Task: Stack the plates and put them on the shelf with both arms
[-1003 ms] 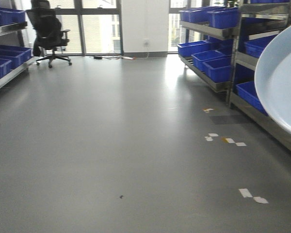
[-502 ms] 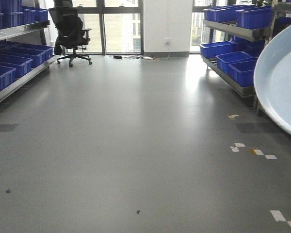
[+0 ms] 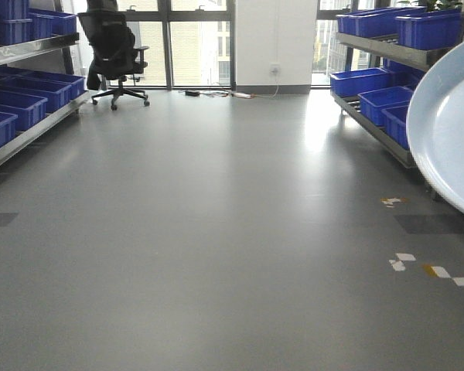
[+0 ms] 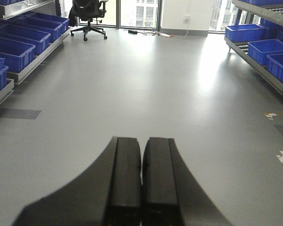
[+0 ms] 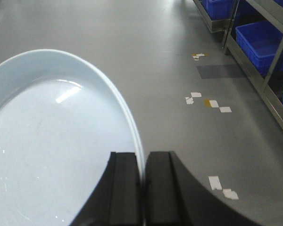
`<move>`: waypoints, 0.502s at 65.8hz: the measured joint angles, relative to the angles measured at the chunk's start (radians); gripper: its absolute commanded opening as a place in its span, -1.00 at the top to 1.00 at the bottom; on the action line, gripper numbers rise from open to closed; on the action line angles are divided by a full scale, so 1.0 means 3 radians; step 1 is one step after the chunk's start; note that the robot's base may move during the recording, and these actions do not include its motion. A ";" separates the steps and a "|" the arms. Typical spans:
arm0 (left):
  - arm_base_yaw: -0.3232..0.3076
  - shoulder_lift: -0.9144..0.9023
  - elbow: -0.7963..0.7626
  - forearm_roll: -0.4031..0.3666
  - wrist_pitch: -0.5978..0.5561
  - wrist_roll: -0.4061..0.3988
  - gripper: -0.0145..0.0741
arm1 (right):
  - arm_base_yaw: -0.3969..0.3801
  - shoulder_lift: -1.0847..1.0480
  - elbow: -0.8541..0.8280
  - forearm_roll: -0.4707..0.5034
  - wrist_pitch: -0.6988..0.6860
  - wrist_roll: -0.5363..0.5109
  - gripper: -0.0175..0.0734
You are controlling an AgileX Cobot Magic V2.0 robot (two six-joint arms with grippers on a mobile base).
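Fingers (image 5: 125,188) of your right gripper (image 5: 144,157) are pinching the low rim of a large round pale bluish-white glossy plate (image 5: 52,141), closed down to the rim's thickness. The plate is hanging tilted at the right edge of the front view (image 3: 452,131), well above the grey floor (image 3: 216,232). Only one plate is showing, so you cannot tell where the second is. Your left gripper (image 4: 141,141) is pressing its fingers together on nothing.

Over the last second the room is sliding rightward in the front view. The black office chair (image 3: 116,46) is moving in from the upper left and the right-hand metal shelf rack (image 3: 379,50) is slipping toward the frame's edge, while the plate is keeping its spot. That suggests the base is swinging left with the grip holding, so you are likely in transit, not yet placing.

Blue plastic bins (image 3: 0,124) are lining the left-hand metal rack (image 3: 31,135) and the right-hand one. Those showing their insides, upper left of the left wrist view (image 4: 14,47) and upper right of the right wrist view (image 5: 262,42), are looking empty. The rest are hiding their contents.
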State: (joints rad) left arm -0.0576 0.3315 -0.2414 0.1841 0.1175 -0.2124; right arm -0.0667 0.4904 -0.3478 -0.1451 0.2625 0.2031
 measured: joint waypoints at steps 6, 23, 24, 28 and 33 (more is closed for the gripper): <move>0.0000 0.0000 0.0000 0.0000 0.0000 0.0000 0.48 | 0.0000 0.0000 0.0000 0.0000 0.0000 0.0000 0.49; 0.0000 0.0000 0.0000 0.0000 0.0000 0.0000 0.48 | 0.0000 0.0000 0.0000 0.0000 0.0000 0.0000 0.49; 0.0000 0.0000 0.0000 0.0000 0.0000 0.0000 0.48 | 0.0000 0.0000 0.0000 0.0000 0.0000 0.0000 0.49; 0.0000 0.0000 0.0000 0.0000 0.0000 0.0000 0.48 | 0.0000 0.0000 0.0000 0.0000 0.0000 0.0000 0.49; 0.0000 0.0000 0.0000 0.0000 0.0000 0.0000 0.48 | 0.0000 0.0000 0.0000 0.0000 0.0000 0.0000 0.49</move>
State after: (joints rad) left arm -0.0576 0.3315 -0.2414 0.1841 0.1175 -0.2124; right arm -0.0667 0.4904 -0.3478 -0.1451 0.2625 0.2031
